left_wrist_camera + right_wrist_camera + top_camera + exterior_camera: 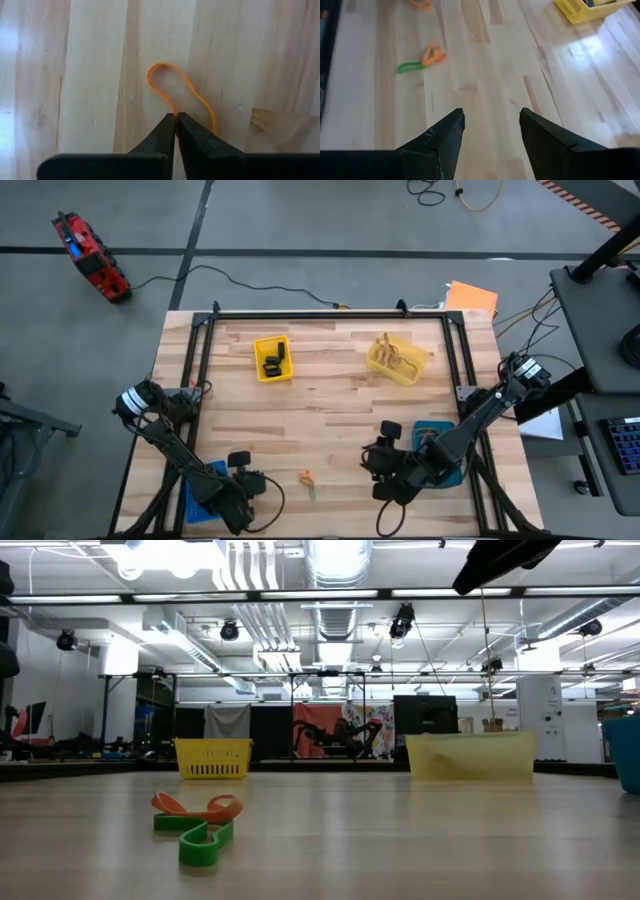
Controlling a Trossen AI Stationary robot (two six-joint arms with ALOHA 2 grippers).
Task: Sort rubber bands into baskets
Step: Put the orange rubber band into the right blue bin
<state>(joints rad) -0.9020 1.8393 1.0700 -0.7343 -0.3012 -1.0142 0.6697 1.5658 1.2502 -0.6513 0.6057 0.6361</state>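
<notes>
Left gripper (176, 120) pinched shut on an orange rubber band (175, 87); the pinch point itself is hidden. Green and orange bands (307, 479) lie mid-table, apparently overlapping. Right gripper (491, 122) partly open, empty, beside the teal basket (455, 472), arm-covered.

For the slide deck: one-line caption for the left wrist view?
Left gripper shut on an orange rubber band lying on the wooden table.

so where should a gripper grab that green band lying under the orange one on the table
Take the green band at its free looped end, the part sticking out clear of the orange band. Come straight down from above: it lies flat on the table, so one finger likely has to land inside the loop. The open right gripper faces it.
</notes>
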